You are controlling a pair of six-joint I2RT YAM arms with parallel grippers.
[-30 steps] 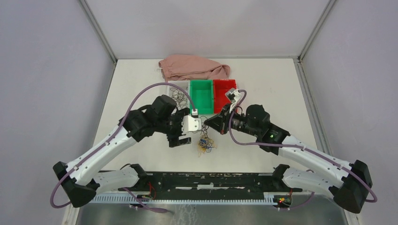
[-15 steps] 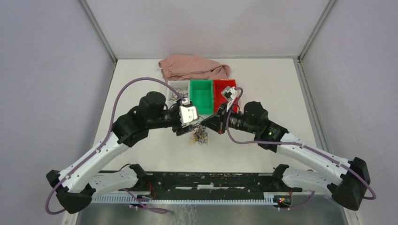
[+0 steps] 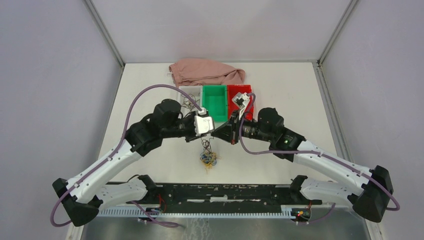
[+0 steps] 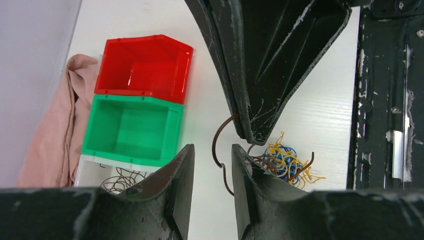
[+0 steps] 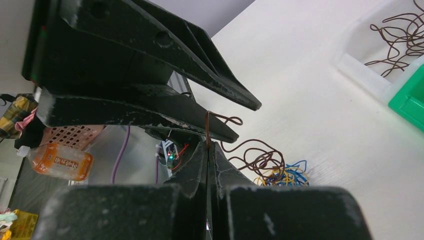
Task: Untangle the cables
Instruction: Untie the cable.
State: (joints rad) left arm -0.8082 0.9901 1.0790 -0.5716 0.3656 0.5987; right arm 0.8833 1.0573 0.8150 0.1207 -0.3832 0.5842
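Step in hand: draw one brown wire (image 5: pixel 207 127) clear of the cable bundle (image 3: pixel 207 159). The right pincer (image 4: pixel 246 134) is clamped shut on this wire near its upper end. The left pincer (image 4: pixel 212 148) stands partly open, with a jaw on either side of the wire just beside that grip and not yet pressing it. The bundle of yellow, blue and brown wires hangs in the air below the pincers, nearer the arm bases, with the brown strand running up from it. Close the left pincer fully on the wire before any pull, and confirm that only one strand lies between the jaws. Then draw the pincers apart slowly, so that the wire slides out rather than dragging the whole bundle. A snag probably calls for a regrip closer to the knot. The freed wire likely belongs in the clear tray (image 5: pixel 362 70), which already holds brown wires, beside the green bin (image 4: pixel 132 130). Compared with one second earlier, the left pincer's jaws have narrowed and that pincer has shifted toward the green bin. The bundle, then close beneath the fingertips, now hangs apart from them with one strand drawn out.
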